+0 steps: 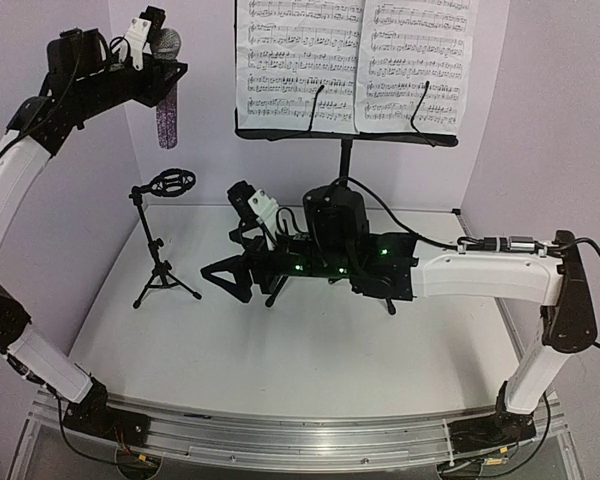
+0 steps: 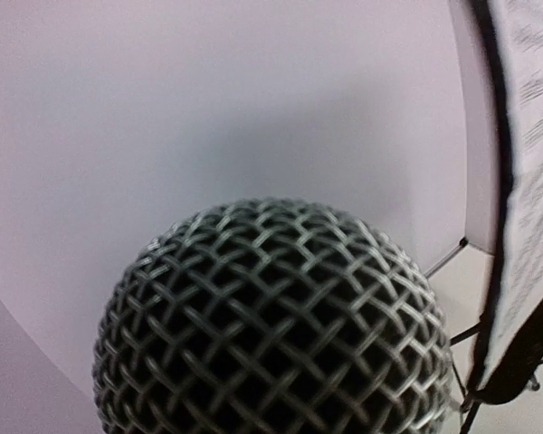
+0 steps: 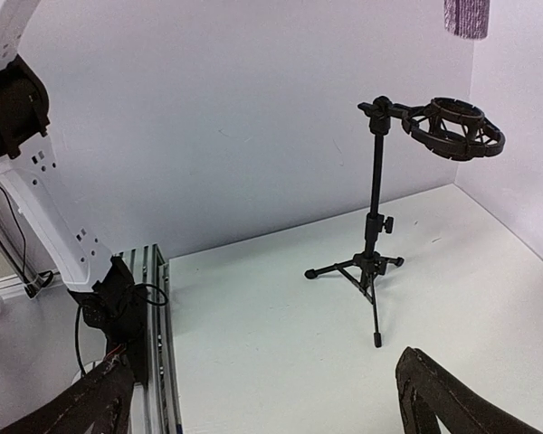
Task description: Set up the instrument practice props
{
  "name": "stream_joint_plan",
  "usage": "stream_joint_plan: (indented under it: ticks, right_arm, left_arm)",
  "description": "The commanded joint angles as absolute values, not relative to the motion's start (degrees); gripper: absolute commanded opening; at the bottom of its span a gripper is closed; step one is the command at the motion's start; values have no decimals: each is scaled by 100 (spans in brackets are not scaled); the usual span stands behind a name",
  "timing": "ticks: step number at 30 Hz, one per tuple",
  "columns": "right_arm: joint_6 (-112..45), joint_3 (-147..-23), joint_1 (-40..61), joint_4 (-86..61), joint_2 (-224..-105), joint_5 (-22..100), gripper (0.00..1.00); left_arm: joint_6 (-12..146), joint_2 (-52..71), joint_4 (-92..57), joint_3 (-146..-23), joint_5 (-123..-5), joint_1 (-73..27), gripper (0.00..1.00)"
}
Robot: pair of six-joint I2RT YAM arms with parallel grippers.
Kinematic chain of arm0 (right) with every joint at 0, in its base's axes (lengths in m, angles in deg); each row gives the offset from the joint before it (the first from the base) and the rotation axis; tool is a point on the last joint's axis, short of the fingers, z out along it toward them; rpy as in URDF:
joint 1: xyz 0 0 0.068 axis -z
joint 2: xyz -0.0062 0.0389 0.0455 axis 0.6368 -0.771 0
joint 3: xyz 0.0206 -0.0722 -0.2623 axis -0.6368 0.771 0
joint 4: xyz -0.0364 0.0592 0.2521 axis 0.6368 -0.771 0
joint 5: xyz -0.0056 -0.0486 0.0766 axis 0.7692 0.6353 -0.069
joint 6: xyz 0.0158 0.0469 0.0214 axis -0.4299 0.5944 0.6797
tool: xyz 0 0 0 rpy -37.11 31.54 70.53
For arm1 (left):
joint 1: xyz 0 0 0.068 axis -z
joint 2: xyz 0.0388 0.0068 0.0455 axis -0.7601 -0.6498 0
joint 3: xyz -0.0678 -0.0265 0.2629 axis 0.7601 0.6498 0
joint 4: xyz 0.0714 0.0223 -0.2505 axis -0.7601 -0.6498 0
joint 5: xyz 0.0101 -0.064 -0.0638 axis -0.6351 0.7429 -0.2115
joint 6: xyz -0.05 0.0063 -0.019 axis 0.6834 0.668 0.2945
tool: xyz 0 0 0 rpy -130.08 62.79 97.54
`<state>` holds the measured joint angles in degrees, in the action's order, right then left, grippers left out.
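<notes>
1. Risk: we judged that the microphone (image 1: 167, 120), pinched by the left gripper (image 1: 163, 68) high above the mic stand (image 1: 160, 245), could miss the ring clip (image 1: 171, 183) or topple the tripod if lowered off-centre.
2. Right gripper (image 1: 212, 275): fingers spread, empty, well above the table (image 1: 310, 350).
3. Microphone: glittery purple handle, mesh head uppermost.

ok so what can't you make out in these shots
- left wrist view: the mesh head of the microphone fills the frame, hiding its handle and the left end effector.
- top view: the right arm covers the legs of the music stand; the music sheets are cut by the top edge, notes too small to read.
- right wrist view: only the microphone's glittery tip shows, at the top edge.
</notes>
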<state>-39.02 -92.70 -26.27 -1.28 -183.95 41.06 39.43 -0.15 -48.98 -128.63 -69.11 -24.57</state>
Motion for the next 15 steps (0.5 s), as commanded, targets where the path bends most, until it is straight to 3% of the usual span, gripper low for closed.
stream_joint_plan:
  ticks: [1,7,15]
  right_arm:
    - [-3822,-9110,-2657,-13,-17985,4068,98]
    - [-3784,-9033,-2655,-16,-17916,4113,98]
    - [-3800,-9044,-2657,-22,-17976,4114,98]
  left_arm:
    - [4240,-433,-5156,-13335,-6339,-3343,0]
    - [4611,-347,-4783,-12770,-5473,-3488,0]
    - [4732,-213,-4359,-12810,-5246,-3486,0]
